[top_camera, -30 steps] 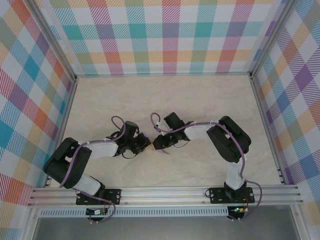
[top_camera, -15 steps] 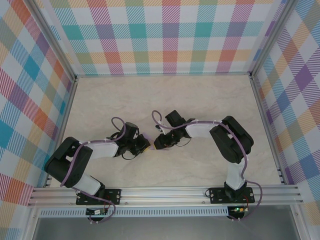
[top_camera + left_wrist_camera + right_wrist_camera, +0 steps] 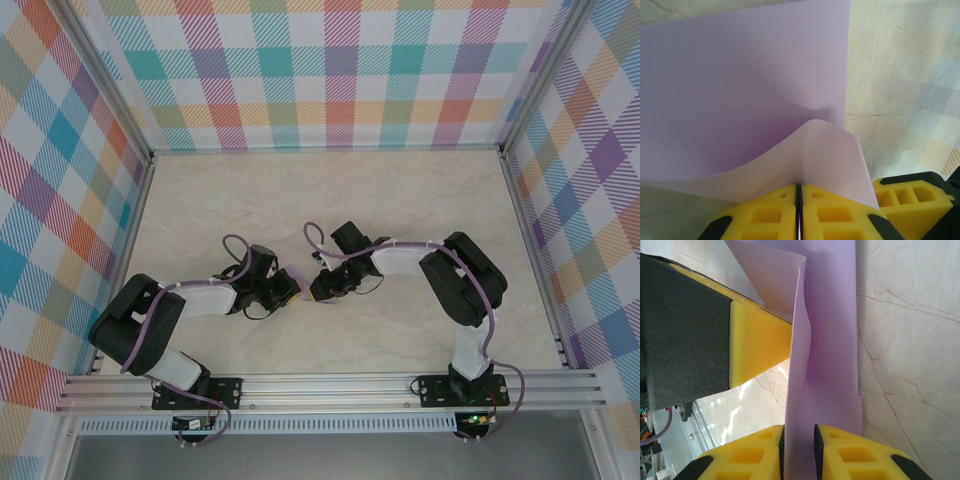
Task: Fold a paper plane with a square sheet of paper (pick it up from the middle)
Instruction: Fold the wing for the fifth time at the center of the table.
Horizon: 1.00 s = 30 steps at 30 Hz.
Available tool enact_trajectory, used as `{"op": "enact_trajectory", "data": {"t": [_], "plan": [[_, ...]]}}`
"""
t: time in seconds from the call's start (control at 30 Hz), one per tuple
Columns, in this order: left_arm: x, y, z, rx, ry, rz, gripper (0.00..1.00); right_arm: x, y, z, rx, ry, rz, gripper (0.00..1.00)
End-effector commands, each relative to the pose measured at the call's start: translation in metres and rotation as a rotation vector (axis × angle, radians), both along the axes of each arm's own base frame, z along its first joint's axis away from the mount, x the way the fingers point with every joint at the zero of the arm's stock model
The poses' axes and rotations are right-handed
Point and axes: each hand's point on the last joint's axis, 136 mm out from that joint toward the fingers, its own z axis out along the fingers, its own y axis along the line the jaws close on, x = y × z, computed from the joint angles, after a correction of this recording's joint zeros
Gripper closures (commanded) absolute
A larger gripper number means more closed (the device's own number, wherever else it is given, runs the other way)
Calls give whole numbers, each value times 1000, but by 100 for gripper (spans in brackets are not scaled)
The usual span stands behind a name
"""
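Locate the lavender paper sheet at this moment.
The thin lavender-purple square sheet of paper sits mid-scene in the top view, gripped by the left gripper on its left with the right gripper part open around it on its right.

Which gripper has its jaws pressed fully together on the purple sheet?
The left gripper: its yellow fingers meet in a hairline seam, the square sheet of paper curling out. The right gripper's fingers stand slightly apart with the sheet between.

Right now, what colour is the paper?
The paper is plain lavender-purple; clearest in left wrist view.
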Motion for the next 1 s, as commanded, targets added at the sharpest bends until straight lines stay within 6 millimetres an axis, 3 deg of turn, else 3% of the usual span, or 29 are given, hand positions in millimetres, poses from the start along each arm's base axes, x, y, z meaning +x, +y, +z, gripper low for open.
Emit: {"op": "enact_trajectory", "data": {"t": [0.0, 0.13, 0.43, 0.97], "plan": [[-6, -2, -2, 4, 8, -13, 90, 1, -1, 8, 10, -1, 6, 74], [-6, -3, -1, -1, 5, -21, 90, 9, -3, 27, 27, -36, -27, 67], [-5, -6, 2, -13, -5, -40, 90, 13, -10, 38, -31, -49, -25, 66], [-3, -7, 7, -21, -18, -40, 90, 1, -3, 25, -86, 13, 8, 77]]}}
